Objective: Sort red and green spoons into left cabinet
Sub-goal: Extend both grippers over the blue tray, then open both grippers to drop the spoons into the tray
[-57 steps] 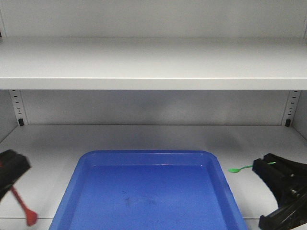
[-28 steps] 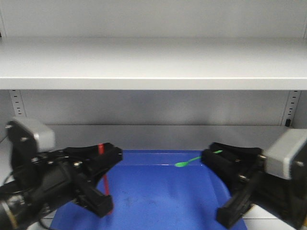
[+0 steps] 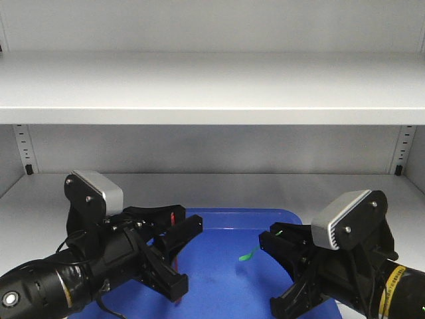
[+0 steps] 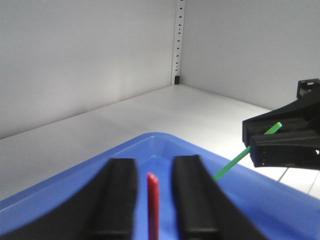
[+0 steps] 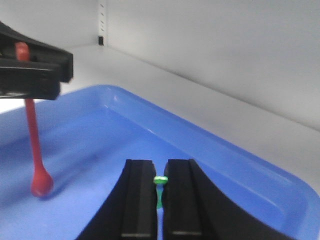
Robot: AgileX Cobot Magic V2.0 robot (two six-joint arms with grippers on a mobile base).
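The red spoon stands nearly upright over the blue tray, its bowl down at the tray floor. Its handle rises between the fingers of my left gripper, with a gap showing on each side. From the front, the red tip shows between my left gripper's fingers, and more of the spoon below them. My right gripper is shut on the green spoon, whose bowl hangs toward the tray's middle. The grey left cabinet's shelves surround everything.
The blue tray lies on the lower shelf and fills most of its front middle. The two grippers face each other across it, close together. An upper shelf runs overhead. Slotted strips stand in the back corners.
Both arms have swung in from the shelf's outer sides to over the tray, carrying the red and green spoons toward its middle and lower.
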